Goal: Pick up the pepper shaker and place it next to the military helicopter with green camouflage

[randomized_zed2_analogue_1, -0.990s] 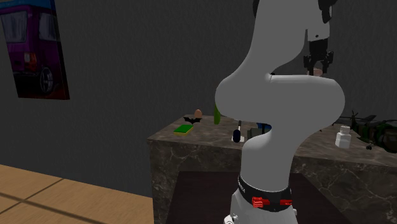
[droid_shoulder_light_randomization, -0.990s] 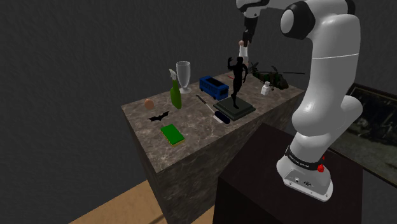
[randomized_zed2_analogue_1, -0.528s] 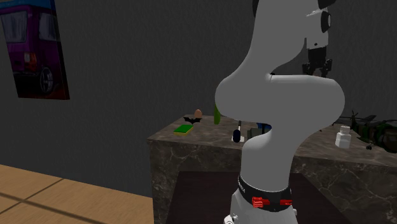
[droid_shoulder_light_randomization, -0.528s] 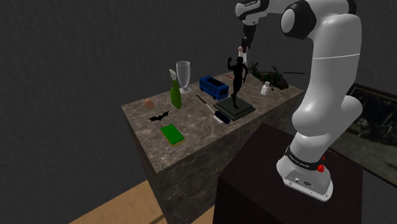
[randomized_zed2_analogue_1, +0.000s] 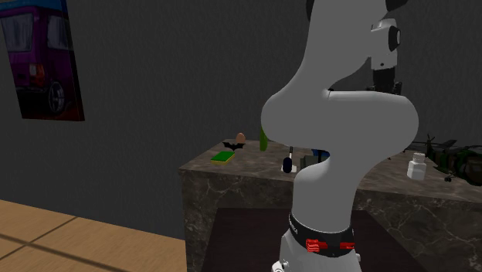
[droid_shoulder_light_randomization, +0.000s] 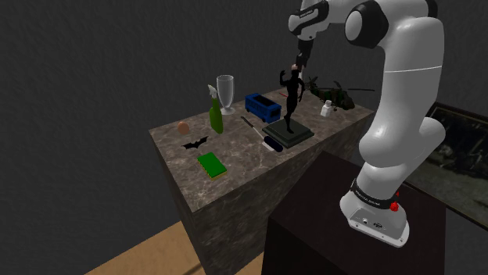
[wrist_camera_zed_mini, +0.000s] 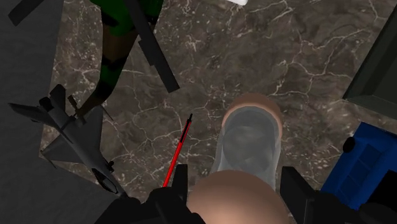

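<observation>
My gripper (wrist_camera_zed_mini: 236,191) is shut on the pepper shaker (wrist_camera_zed_mini: 249,143), a see-through grey body with tan ends, clasped between both fingers. It hangs high above the marble table (wrist_camera_zed_mini: 299,57). Below it and off to one side lies the green camouflage helicopter (wrist_camera_zed_mini: 118,38), with a grey jet (wrist_camera_zed_mini: 70,127) beside it. In the shoulder view the gripper (droid_shoulder_light_randomization: 297,66) is just above the head of a black statue (droid_shoulder_light_randomization: 291,101), and the helicopter (droid_shoulder_light_randomization: 332,92) sits at the table's far right corner. In the second exterior view the gripper (randomized_zed2_analogue_1: 384,80) is partly behind the arm, left of the helicopter (randomized_zed2_analogue_1: 456,158).
A white bottle (droid_shoulder_light_randomization: 326,109) stands in front of the helicopter. Also on the table are a blue van (droid_shoulder_light_randomization: 263,104), a wine glass (droid_shoulder_light_randomization: 225,92), a green spray bottle (droid_shoulder_light_randomization: 215,113), an egg (droid_shoulder_light_randomization: 183,126), a black bat (droid_shoulder_light_randomization: 195,143), a green sponge (droid_shoulder_light_randomization: 211,164) and a brush (droid_shoulder_light_randomization: 270,139). A thin red stick (wrist_camera_zed_mini: 178,153) lies under the gripper.
The hand has come down a little with the shaker, now close above the statue's head. The wrist has turned slightly. Nothing on the table has moved.
</observation>
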